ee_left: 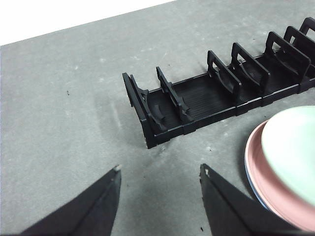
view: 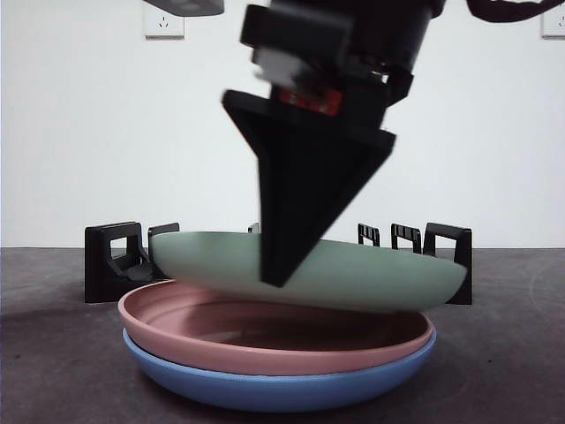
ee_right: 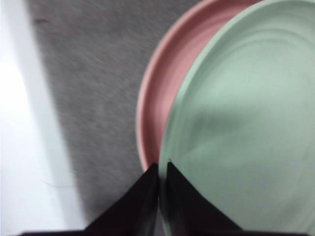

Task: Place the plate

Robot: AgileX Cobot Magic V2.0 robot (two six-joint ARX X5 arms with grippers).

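The right gripper is seen descending from above, jaws clamped on the green plate's rim; that plate is held tilted over the pink plate, stacked on the blue plate. The left gripper is held apart over the grey table. The black rack is partly hidden behind. A white wall is seen beyond.

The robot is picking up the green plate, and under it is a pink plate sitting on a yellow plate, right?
Almost. The right gripper does pinch the green plate by its rim, and the pink plate is under it. But the bottom plate is blue, not yellow, as the front view shows.
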